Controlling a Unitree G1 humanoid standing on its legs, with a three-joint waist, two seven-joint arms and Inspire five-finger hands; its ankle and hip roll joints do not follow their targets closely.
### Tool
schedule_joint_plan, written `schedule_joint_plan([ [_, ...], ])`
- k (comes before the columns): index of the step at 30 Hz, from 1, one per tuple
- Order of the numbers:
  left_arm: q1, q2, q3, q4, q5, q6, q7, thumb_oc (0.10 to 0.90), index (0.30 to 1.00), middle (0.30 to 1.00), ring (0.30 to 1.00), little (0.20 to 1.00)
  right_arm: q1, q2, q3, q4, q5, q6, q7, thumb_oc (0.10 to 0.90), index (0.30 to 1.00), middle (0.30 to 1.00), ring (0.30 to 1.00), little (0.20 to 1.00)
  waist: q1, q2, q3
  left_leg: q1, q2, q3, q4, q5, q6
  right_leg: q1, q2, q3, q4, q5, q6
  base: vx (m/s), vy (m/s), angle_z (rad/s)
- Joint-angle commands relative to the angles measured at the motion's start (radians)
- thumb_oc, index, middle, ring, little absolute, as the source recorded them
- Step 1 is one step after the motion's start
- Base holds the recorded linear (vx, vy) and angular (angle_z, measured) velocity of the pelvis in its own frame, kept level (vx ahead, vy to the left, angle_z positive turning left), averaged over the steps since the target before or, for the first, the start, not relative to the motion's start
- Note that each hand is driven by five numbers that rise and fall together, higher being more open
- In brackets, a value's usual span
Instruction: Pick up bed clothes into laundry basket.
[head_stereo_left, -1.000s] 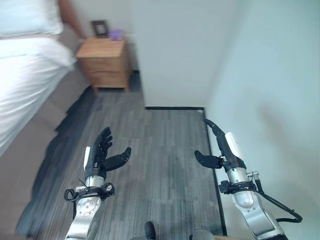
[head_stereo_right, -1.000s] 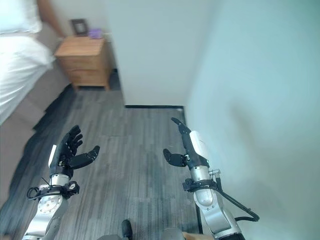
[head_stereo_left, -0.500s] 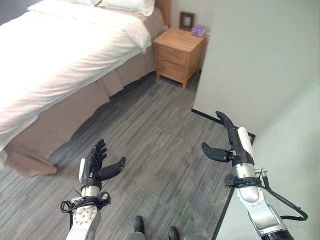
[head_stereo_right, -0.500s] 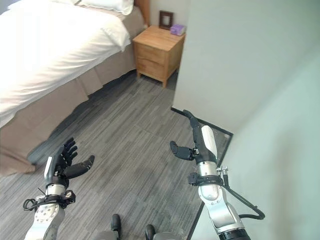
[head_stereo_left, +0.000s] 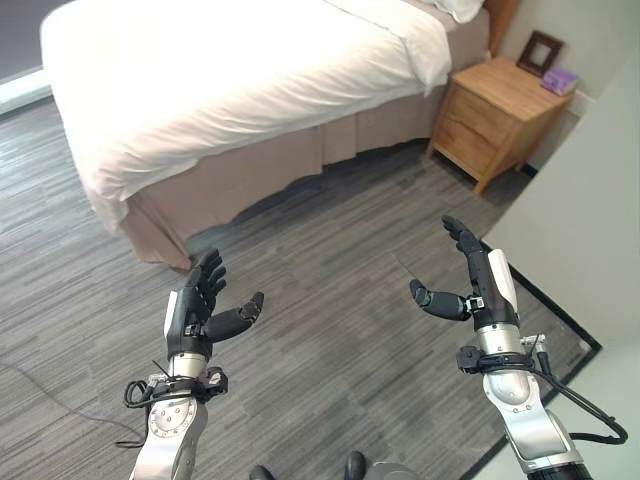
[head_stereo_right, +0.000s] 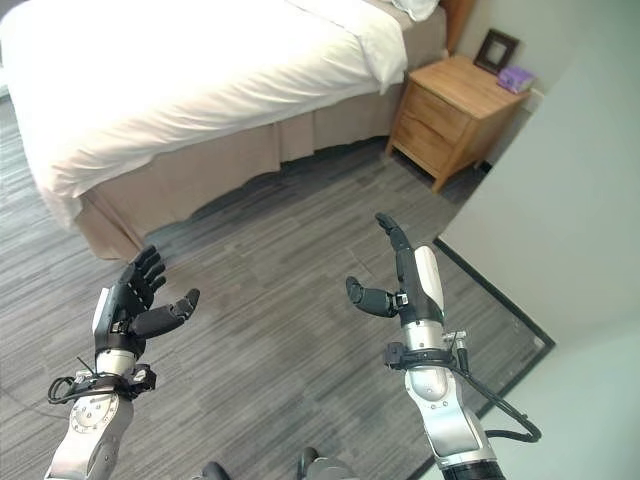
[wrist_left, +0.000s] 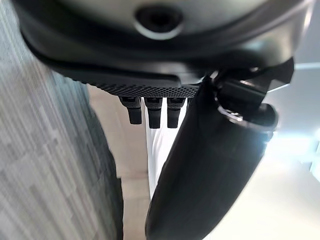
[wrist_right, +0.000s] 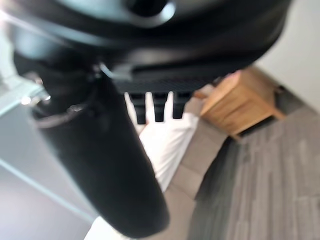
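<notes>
A bed with a white cover (head_stereo_left: 240, 70) and a beige skirt (head_stereo_left: 290, 170) fills the upper left, ahead of me. My left hand (head_stereo_left: 200, 305) is raised over the grey floor at the lower left, fingers straight, thumb out, holding nothing. My right hand (head_stereo_left: 480, 285) is raised at the lower right, also open and empty. Both hands are well short of the bed. In the left wrist view the fingers (wrist_left: 152, 110) point toward the bed's white cover; in the right wrist view the fingers (wrist_right: 160, 107) point toward the bed and a wooden nightstand.
A wooden nightstand (head_stereo_left: 500, 115) stands at the upper right beside the bed, with a picture frame (head_stereo_left: 540, 50) and a small purple object (head_stereo_left: 560, 80) on top. A pale wall corner (head_stereo_left: 590, 230) with dark baseboard rises at the right. Grey plank floor (head_stereo_left: 330, 330) lies between me and the bed.
The camera has swung to the left: the bed now fills the upper view and the wall has slid to the right edge. Both hands keep the same open, raised pose.
</notes>
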Motion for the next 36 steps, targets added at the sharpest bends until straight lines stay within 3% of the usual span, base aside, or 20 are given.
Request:
schedule_joint_plan([
  [1,-0.048,0.08,0.049,-0.111,0.03,-0.079,-0.019,0.8,0.9,0.9,0.9,0.9,-0.071,0.025,-0.03,-0.099,0.015,-0.085,-0.008,0.8,0.9,0.9,0.9,0.9,0.007,-0.05,-0.095,0.069,0.012,0.001,-0.043,-0.144,-0.053,-0.057,-0.142,0.011,0.005,-0.006,0.138,-0.07,0.167,0.19],
  [3,-0.055,0.091,0.051,-0.12,0.044,-0.078,-0.017,0.8,0.9,0.9,0.9,0.9,-0.083,0.027,-0.026,-0.102,0.016,-0.085,-0.005,0.8,0.9,0.9,0.9,0.9,0.012,-0.056,-0.091,0.06,0.006,0.001,-0.048,-0.147,-0.045,-0.079,-0.151,0.01,0.031,-0.002,0.149,-0.07,0.113,0.16],
  [5,-0.073,0.119,0.069,-0.166,0.077,-0.089,-0.011,0.8,0.9,0.9,0.9,0.9,-0.11,0.027,-0.008,-0.115,0.037,-0.09,0.023,0.8,0.9,0.9,0.9,0.9,0.024,-0.067,-0.075,0.048,-0.005,-0.001,-0.053,-0.15,-0.033,-0.132,-0.169,0.013,0.132,0.002,0.179,-0.1,0.149,0.01],
  [8,-0.093,0.134,0.071,-0.206,0.097,-0.093,-0.004,0.8,0.9,0.9,0.9,0.9,-0.101,0.04,-0.003,-0.114,0.118,-0.101,0.07,0.8,0.9,0.9,0.9,0.9,0.012,-0.077,-0.061,0.03,-0.024,-0.038,-0.053,-0.159,-0.015,-0.183,-0.166,0.105,0.207,0.013,0.21,-0.08,0.099,0.15],
  [15,-0.101,0.128,0.067,-0.217,0.09,-0.091,-0.03,0.8,0.9,0.9,0.9,0.9,-0.073,0.065,0.02,-0.12,0.247,-0.108,0.154,0.8,0.9,0.9,0.9,0.9,0.008,-0.068,-0.066,-0.017,-0.035,-0.129,-0.053,-0.14,-0.008,-0.156,-0.165,0.288,0.014,0.034,0.178,-0.04,-0.031,0.51],
  [22,-0.059,0.121,0.079,-0.193,0.109,-0.081,-0.066,0.8,0.9,0.9,0.9,0.9,-0.09,0.053,0.045,-0.115,0.278,-0.11,0.193,0.8,0.9,0.9,0.9,0.9,0.031,-0.074,-0.085,-0.002,-0.028,-0.121,-0.053,-0.119,-0.031,-0.072,-0.18,0.234,-0.112,0.081,0.192,0.01,-0.09,0.23],
  [36,-0.041,0.12,0.101,-0.161,0.111,-0.074,-0.077,0.8,0.9,0.9,0.9,0.9,-0.068,0.047,0.037,-0.13,0.31,-0.108,0.21,0.8,0.9,0.9,0.9,0.9,0.024,-0.066,-0.094,0.02,-0.005,-0.124,-0.053,-0.112,-0.05,-0.038,-0.17,0.199,-0.121,0.068,0.188,0.0,-0.024,0.01],
])
